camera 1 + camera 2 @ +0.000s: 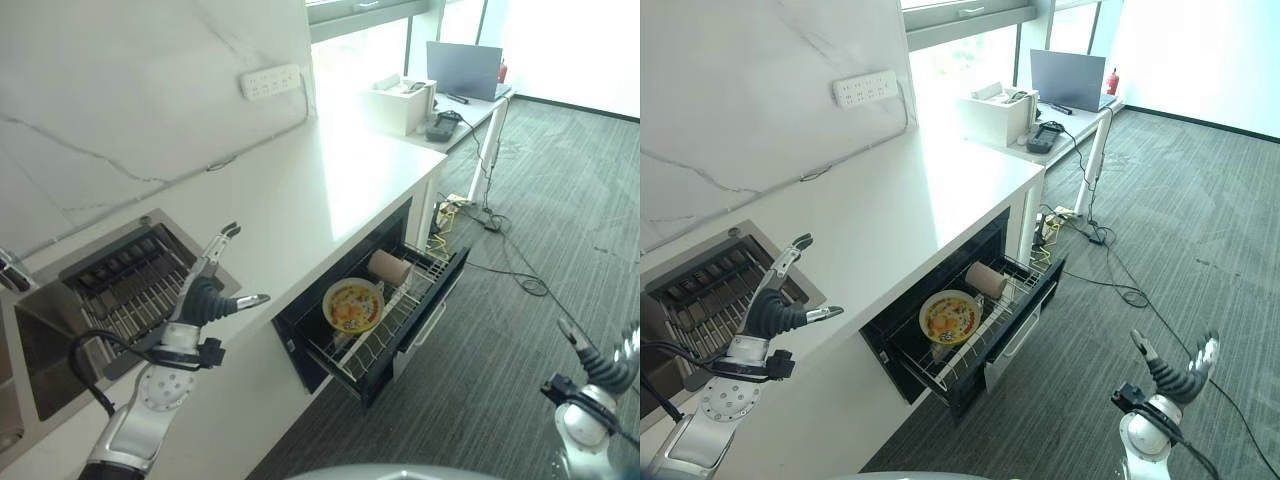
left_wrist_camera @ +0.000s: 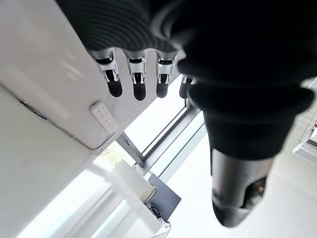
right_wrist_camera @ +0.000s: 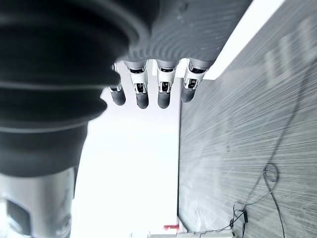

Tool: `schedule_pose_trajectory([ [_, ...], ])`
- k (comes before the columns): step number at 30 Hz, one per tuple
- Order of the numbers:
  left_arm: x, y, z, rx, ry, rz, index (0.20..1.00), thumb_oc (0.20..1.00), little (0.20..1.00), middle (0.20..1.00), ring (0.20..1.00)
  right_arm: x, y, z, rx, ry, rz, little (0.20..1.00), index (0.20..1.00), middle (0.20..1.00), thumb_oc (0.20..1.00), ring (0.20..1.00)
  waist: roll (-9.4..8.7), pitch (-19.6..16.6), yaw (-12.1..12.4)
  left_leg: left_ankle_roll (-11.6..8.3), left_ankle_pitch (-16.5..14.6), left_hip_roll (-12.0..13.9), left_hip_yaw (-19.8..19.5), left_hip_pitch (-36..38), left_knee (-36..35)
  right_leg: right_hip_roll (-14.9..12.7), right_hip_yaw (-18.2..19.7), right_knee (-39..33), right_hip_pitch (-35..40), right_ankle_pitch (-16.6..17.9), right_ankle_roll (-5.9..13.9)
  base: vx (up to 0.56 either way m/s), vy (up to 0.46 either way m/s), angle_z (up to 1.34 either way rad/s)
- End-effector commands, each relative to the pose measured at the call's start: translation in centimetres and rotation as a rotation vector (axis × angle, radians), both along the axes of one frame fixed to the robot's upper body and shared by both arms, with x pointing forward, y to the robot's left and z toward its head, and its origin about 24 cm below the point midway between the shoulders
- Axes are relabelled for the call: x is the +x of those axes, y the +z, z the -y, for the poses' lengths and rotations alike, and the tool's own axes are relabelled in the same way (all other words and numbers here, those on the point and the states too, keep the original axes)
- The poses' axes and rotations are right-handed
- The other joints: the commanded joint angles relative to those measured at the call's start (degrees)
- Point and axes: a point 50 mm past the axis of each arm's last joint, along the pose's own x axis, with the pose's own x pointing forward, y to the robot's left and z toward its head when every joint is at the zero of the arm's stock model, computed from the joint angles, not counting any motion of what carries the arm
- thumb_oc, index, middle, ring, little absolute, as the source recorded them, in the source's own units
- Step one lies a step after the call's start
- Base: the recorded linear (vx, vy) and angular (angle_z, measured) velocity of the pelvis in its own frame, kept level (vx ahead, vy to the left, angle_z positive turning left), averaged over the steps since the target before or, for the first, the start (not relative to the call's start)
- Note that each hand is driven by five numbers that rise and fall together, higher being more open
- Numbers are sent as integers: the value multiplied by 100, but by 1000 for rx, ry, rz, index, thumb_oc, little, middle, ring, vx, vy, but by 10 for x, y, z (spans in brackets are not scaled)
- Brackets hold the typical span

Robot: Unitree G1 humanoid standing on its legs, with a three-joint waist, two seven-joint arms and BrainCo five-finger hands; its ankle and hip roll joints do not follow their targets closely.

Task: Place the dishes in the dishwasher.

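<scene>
Left robot hand (image 1: 205,298) sits nearest, low over the counter (image 1: 300,190) edge beside the sink (image 1: 120,285), fingers straight and spread wide, thumb out, holding nothing. Wrist view agrees: straight fingers, nothing past them but wall and window.

Next along to the right, the dishwasher (image 1: 375,310) drawer is pulled out under the counter w/ its wire rack (image 1: 385,335) showing. A bowl (image 1: 352,304) w/ a yellow-orange patterned inside sits open side up in the rack; just beside it, toward the back, lies a tan cup (image 1: 389,267) on its side. No other dishes visible on the counter.

Handling, as a guess: bowl looks like glazed ceramic or hard plastic, so stiff, smooth, prob. slippery, breakable if knocked against the wires. Best hold is at the rim, thumb inside, fingers outside. Cup looks light; take it round the body.

Far right, low over the carpet (image 1: 560,230), right robot hand (image 1: 605,362) hangs w/ fingers relaxed and apart, empty.

Writing: none legible; power strip (image 1: 270,81) on the wall too small to read.
</scene>
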Motion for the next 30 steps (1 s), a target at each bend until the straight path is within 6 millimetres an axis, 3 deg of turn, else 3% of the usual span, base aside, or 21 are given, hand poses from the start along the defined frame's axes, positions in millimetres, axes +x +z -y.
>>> schedule_pose_trajectory([
  [1,20,33,5,-23,-73,144,1000,1000,1000,1000,1000,31,24,-1,85,15,214,1000,1000,1000,1000,1000,10,398,41,106,-743,125,237,248,366,-39,-163,328,-159,84,161,0,0,0],
  [8,24,6,51,0,-335,-34,1000,1000,1000,1000,1000,55,6,-35,154,132,167,1000,1000,1000,1000,1000,47,446,213,143,-782,139,95,272,476,11,-280,452,-80,-116,61,-43,-32,5],
  [13,22,-3,60,5,-386,-79,1000,1000,1000,1000,1000,62,-2,-43,206,206,144,1000,1000,1000,1000,1000,38,351,290,79,-750,172,106,338,404,-53,-418,319,33,-73,110,-18,-12,10],
  [18,29,11,55,11,-359,-10,1000,1000,1000,1000,1000,72,-18,-55,381,305,161,1000,1000,1000,1000,1000,53,426,388,184,-949,169,32,221,843,-89,-464,877,-153,-226,39,0,0,0],
  [23,41,31,63,43,-369,77,1000,1000,1000,1000,1000,83,-24,-60,504,315,227,1000,1000,1000,1000,1000,127,765,562,187,-1277,322,-285,-515,2019,-271,-496,1980,-636,-745,-204,-58,-17,17],
  [26,45,39,69,41,-363,131,1000,1000,1000,1000,1000,88,-28,-64,541,340,222,1000,1000,1000,1000,1000,254,982,623,107,-1428,386,-425,-1050,2673,-457,-497,2581,-966,-1068,-343,-118,44,18],
  [30,51,57,79,36,-368,214,1000,1000,1000,1000,1000,103,-25,-75,557,434,214,1000,1000,1000,1000,1000,421,1227,741,116,-1554,269,-573,-1739,3346,-783,-390,3460,-1650,-1226,-423,-143,106,5],
])
